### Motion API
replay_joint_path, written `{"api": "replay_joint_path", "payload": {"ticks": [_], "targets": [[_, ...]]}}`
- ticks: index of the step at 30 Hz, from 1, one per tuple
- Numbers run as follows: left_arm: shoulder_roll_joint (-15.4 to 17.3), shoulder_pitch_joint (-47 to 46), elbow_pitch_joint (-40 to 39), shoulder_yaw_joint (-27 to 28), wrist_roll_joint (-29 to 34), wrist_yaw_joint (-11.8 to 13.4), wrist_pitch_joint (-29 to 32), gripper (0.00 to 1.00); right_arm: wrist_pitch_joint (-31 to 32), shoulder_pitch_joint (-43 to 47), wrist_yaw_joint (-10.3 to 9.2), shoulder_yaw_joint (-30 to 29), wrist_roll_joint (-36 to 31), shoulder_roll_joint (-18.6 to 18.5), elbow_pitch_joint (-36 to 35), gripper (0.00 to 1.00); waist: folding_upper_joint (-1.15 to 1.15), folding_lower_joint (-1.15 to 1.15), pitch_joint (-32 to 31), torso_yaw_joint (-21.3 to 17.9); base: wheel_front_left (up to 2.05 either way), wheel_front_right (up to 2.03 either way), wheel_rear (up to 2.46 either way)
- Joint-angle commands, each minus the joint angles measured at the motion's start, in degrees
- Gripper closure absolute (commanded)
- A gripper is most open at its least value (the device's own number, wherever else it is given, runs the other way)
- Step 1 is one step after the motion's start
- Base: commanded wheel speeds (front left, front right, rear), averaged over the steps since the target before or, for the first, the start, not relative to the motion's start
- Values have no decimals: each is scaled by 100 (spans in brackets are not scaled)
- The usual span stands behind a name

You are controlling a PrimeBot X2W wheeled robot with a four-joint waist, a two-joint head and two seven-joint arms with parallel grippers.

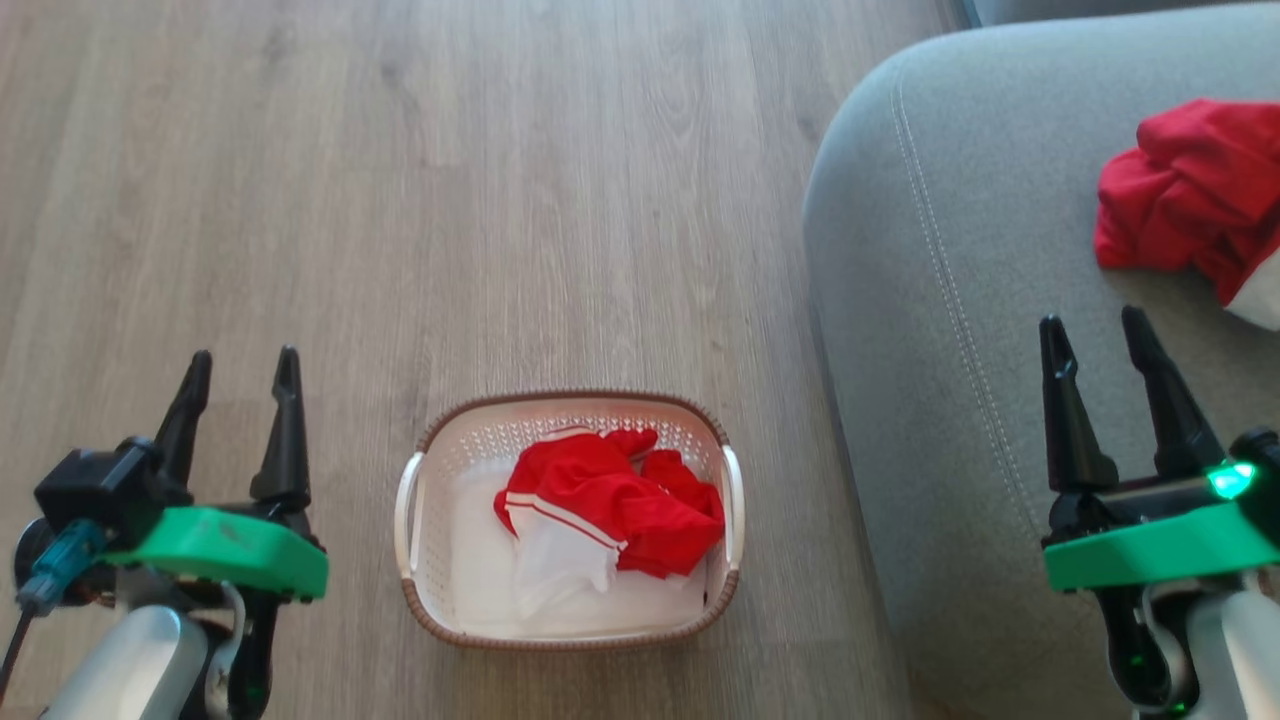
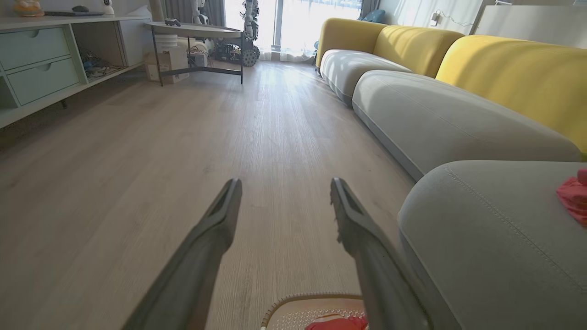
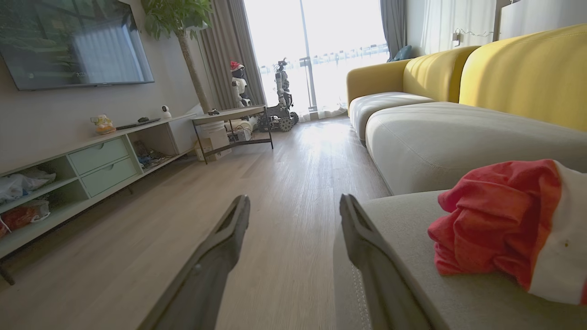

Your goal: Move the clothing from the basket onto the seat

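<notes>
my left claw hangs over the wooden floor at the lower left. its two dark fingers are spread wide apart with nothing between them. just to its right the basket sits on the floor, cream-white with a brown woven-look rim and a white handle on each side. inside it lies a crumpled red and white garment, bunched toward the right half. a white panel spills toward the near wall and a red-and-white striped trim crosses it. right of the basket, with a strip of floor between them, rises the grey seat, a stitched seam running along its rounded edge. my right claw hovers above this cushion, fingers likewise wide apart and gripping nothing. beyond it, at the far right, a second red garment lies heaped on the seat, with a white part showing at its lower edge, apart from my fingertips.
</notes>
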Motion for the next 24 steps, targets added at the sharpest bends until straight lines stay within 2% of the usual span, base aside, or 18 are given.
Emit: {"api": "replay_joint_path", "payload": {"ticks": [1, 12, 24], "targets": [[119, -377, -106, 197, 51, -46, -46, 0, -57, -245, 41, 82, -50, -41, -227, 0, 0, 0, 99, -43, 0, 0, 0], [-31, -874, 258, -20, 108, -326, -44, 0, -112, -463, 41, 68, -122, 25, -305, 0, 0, 0, 693, -220, 0, 0, 0], [-231, -1545, 1007, -448, 228, -830, 41, 0, -160, -769, 41, 58, -178, 130, -362, 0, 0, 0, 1406, -429, 0, 0, 0]]}}
